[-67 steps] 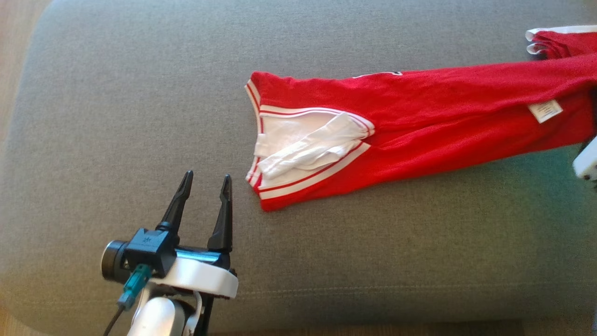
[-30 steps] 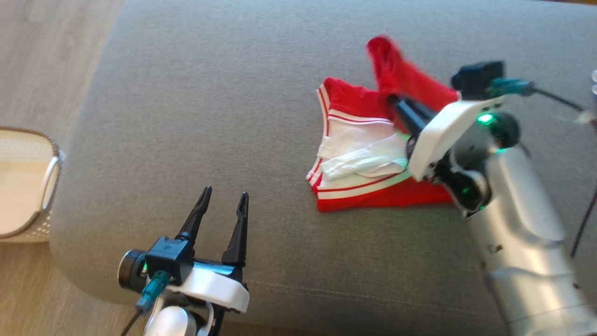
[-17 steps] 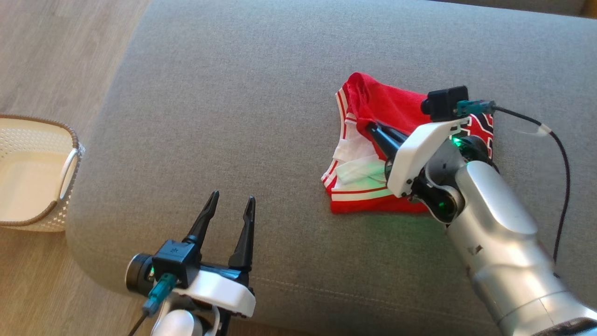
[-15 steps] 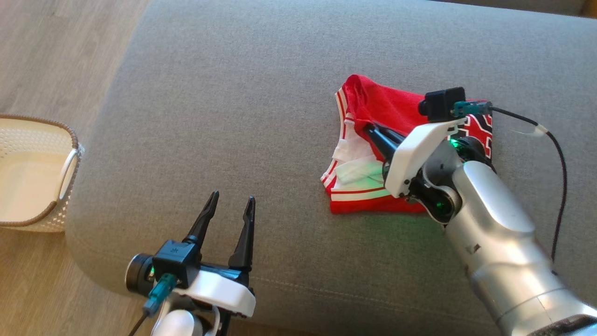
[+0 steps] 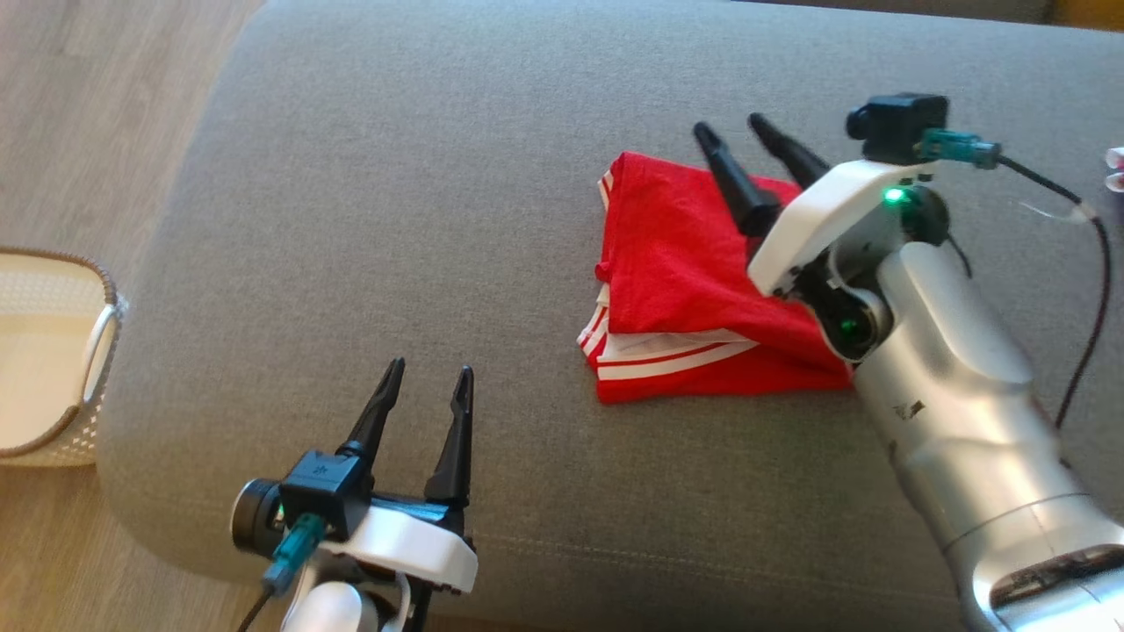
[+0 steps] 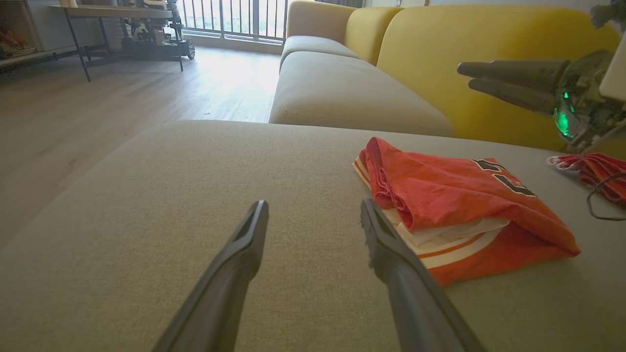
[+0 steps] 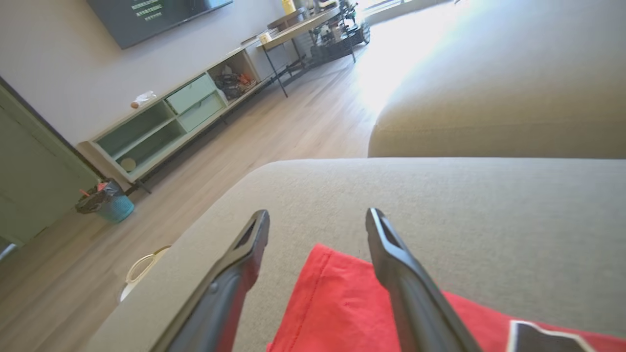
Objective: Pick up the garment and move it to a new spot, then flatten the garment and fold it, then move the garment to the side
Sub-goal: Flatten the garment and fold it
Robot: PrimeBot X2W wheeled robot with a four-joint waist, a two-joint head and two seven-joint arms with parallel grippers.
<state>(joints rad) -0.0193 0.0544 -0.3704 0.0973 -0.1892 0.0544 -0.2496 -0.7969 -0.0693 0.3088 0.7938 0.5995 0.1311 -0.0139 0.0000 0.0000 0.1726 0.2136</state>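
Grey couch cushion point(image 5: 421, 175) lay before us, a white basket point(image 5: 83, 434) off its left end. Our left gripper point(image 5: 430, 369) hovered wide open and empty; the folded red garment point(image 5: 676, 259) lay right of centre, our right gripper point(image 5: 729, 125) spread open, empty, above it.

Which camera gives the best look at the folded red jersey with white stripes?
The left wrist view: the folded red jersey lies almost unobstructed on the grey sofa cushion, layers and black lettering visible. The head view looks down on it, but the silver right arm covers one side. The right wrist view catches one red corner.
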